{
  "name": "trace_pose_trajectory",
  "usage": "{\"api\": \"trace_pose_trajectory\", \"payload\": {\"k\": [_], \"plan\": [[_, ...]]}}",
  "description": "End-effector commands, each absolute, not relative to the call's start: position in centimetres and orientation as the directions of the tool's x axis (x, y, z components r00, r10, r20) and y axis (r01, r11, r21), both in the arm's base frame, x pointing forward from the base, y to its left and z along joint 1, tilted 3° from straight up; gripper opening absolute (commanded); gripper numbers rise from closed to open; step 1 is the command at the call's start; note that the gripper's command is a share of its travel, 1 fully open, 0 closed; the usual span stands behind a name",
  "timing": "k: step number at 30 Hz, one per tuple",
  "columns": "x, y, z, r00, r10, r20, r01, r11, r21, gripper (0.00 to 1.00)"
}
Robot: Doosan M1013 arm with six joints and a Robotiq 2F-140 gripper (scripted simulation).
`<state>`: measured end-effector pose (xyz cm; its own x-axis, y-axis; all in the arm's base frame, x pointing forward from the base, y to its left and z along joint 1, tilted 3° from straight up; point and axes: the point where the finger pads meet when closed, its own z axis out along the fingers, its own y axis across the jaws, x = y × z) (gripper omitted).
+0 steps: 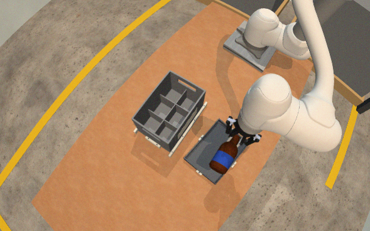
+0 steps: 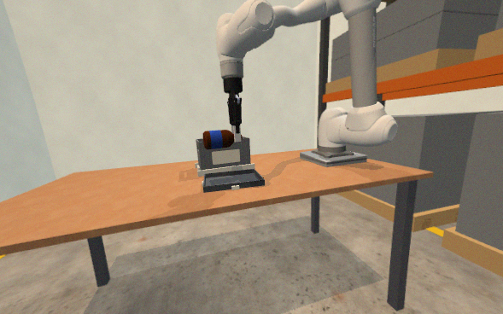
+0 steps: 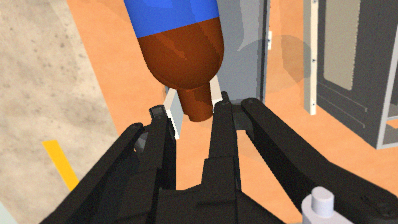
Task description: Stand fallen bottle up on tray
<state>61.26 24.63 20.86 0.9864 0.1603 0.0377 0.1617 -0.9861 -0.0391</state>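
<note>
The brown bottle with a blue label (image 1: 224,158) (image 2: 216,139) (image 3: 182,55) hangs in the air above the tray (image 1: 199,150) (image 2: 245,176) (image 3: 245,75). It lies about level, its neck toward the gripper and its base pointing away. My gripper (image 1: 237,138) (image 2: 237,136) (image 3: 196,92) points down and is shut on the bottle's neck, one pale fingertip pad on each side. The shallow dark grey tray holds nothing that shows. The grey crate (image 1: 149,133) (image 2: 245,153) (image 3: 345,105) stands upright beside the tray, with empty compartments.
Pale strips lie along the crate's lower edges, one (image 1: 188,129) (image 2: 225,170) (image 3: 310,55) between crate and tray. Small pale blocks sit at the tray's sides. The robot base plate (image 1: 263,64) (image 2: 332,160) is farther back. The table edge runs close to the tray's outer side.
</note>
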Motion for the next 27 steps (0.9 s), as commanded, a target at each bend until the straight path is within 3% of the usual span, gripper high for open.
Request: {"api": "trace_pose_trajectory", "payload": {"k": [1, 27], "plan": [[61.26, 24.63, 20.87, 0.980, 0.195, 0.039, 0.196, -0.980, -0.039, 0.10], [61.26, 24.63, 20.87, 0.968, 0.248, 0.041, 0.250, -0.968, -0.037, 0.10]]}}
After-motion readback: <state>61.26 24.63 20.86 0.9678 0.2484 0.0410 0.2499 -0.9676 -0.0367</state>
